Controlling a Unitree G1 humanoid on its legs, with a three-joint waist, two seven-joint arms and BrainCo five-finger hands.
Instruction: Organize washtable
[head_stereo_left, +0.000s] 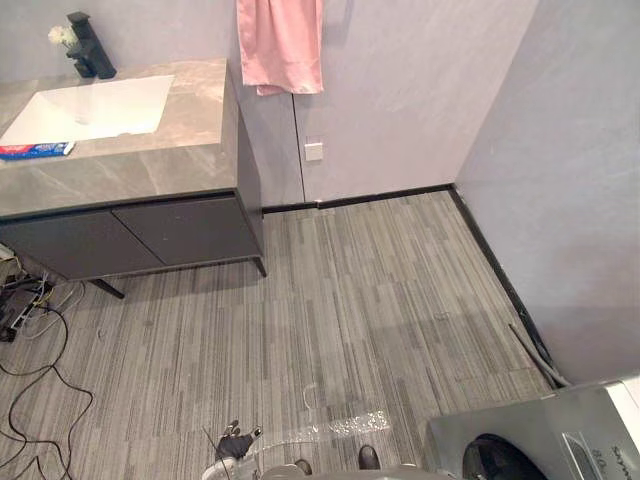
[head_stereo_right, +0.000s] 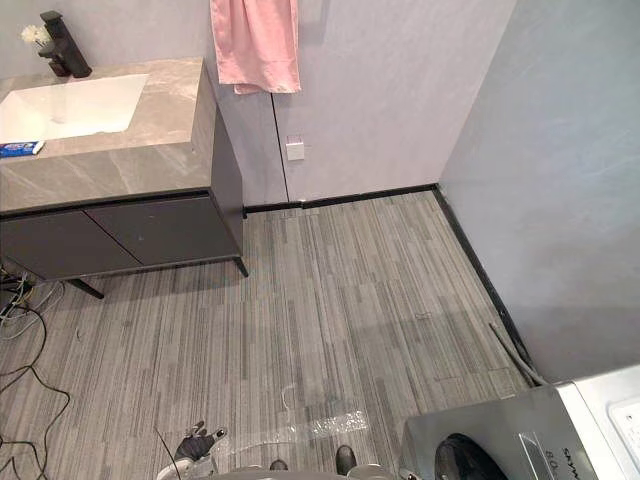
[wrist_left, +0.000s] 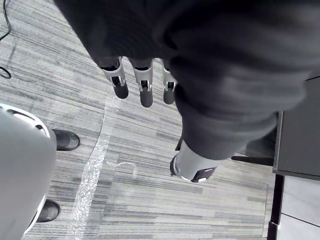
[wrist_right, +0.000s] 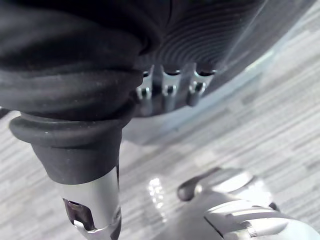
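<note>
Obs.: the washtable (head_stereo_left: 190, 110), a grey stone-look counter on dark flat-front cabinet doors (head_stereo_left: 150, 235), stands against the wall, well apart from the robot, with open striped grey floor between them.

On the washtable:
- a white rectangular basin (head_stereo_left: 95, 108) is sunk in the top
- a black angular tap (head_stereo_left: 88, 48) stands behind the basin
- a small bunch of white flowers (head_stereo_left: 62, 36) is just beside the tap
- a flat blue-and-red packet (head_stereo_left: 35, 150) lies on the front strip of counter, near the basin's front corner. I cannot tell whether it is a box or a tube.

A pink cloth towel (head_stereo_left: 280, 45) hangs on the wall just past the washtable's far end.

Hands: the left hand (wrist_left: 145, 87) hangs over the floor, fingers straight and loosely spread, thumb apart, holding nothing. The right hand (wrist_right: 169, 92) is likewise slack and empty.

Judgement: the step in hand is the approach; nothing is within reach yet.
- Come up square to the cabinet front, roughly opposite the basin, so both arms clear the counter edge.
- Stop short of the doors.
- Keep the hands low and empty until the counter is underneath.
- The packet looks like the first candidate. It lies flat, so a pinch from its long edges should serve better than a top press.
</note>
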